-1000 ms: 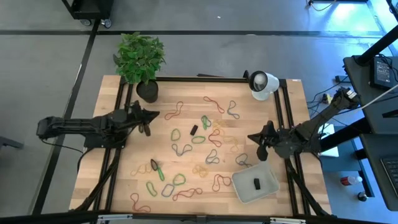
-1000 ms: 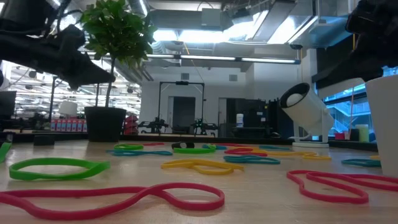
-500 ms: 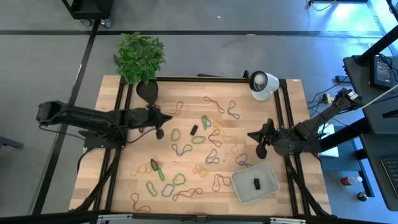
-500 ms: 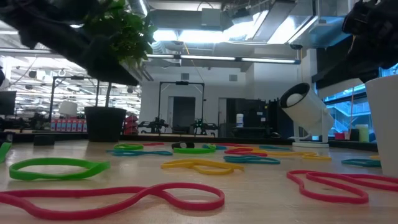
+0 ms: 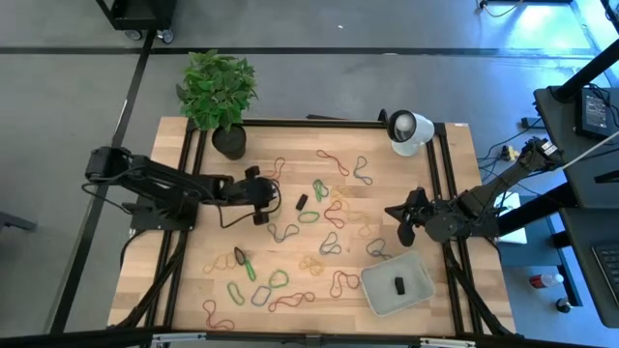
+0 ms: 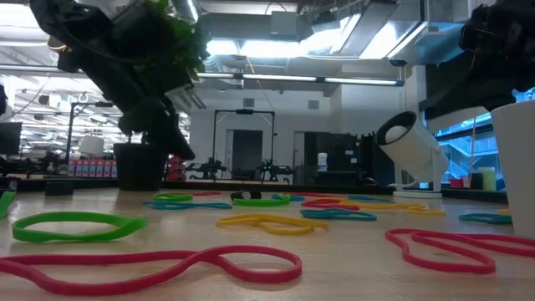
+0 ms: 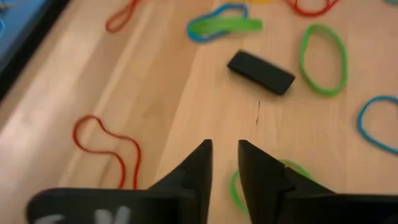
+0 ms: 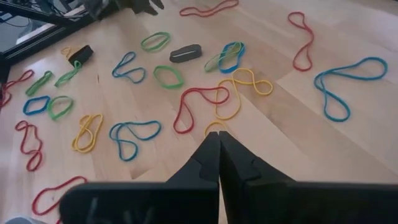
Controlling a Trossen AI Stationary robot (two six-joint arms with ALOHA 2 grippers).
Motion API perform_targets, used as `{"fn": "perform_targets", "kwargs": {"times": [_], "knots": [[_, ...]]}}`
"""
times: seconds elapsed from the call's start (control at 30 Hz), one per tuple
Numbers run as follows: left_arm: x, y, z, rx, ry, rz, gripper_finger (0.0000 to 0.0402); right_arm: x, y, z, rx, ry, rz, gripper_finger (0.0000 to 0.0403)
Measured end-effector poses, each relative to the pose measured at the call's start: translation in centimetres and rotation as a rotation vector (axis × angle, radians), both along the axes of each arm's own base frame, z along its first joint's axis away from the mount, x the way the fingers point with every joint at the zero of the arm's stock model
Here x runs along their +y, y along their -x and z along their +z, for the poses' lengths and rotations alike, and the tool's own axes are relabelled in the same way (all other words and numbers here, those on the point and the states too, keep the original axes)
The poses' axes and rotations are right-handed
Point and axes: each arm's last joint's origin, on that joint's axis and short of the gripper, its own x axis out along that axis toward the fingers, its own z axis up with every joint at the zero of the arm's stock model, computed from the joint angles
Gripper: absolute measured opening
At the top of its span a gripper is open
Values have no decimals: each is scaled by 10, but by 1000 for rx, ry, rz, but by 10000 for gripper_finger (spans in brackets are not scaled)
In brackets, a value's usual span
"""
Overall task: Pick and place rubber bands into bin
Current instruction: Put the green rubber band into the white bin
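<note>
Many coloured rubber bands (image 5: 309,232) lie scattered flat over the wooden table. The translucent bin (image 5: 382,295) sits near the table's near right corner with one dark piece (image 5: 398,285) in it. My left gripper (image 5: 263,200) hovers left of centre, tipped down, with its fingers a narrow gap apart (image 7: 224,155). It hangs over bare wood, a green band (image 7: 235,186) just beneath and a black block (image 7: 260,71) ahead. My right gripper (image 5: 401,228) waits shut and empty (image 8: 219,140) above the bands just beyond the bin.
A black plant pot (image 5: 229,142) stands at the far left corner and a white round device (image 5: 408,130) at the far right. Black frame rails (image 5: 189,242) run along the table's left and right sides. A red band (image 7: 106,146) lies beside my left fingers.
My left arm has reached out from the table's left side toward the centre. Its gripper has swung right, tipped downward and come lower over the bands. My right arm and the bands have stayed put.
</note>
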Motion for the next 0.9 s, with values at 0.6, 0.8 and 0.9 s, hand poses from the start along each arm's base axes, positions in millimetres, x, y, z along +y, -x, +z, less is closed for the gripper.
{"fn": "perform_targets", "kwargs": {"times": [0.6,0.8,0.9], "knots": [[-1,-2,-33,148,93,72,111,-1,1,-1,28,50,25,6],[-2,-5,-40,171,117,56,96,-1,1,-1,30,57,29,17],[-2,-6,-42,178,122,52,75,-1,1,-1,36,76,40,16]]}}
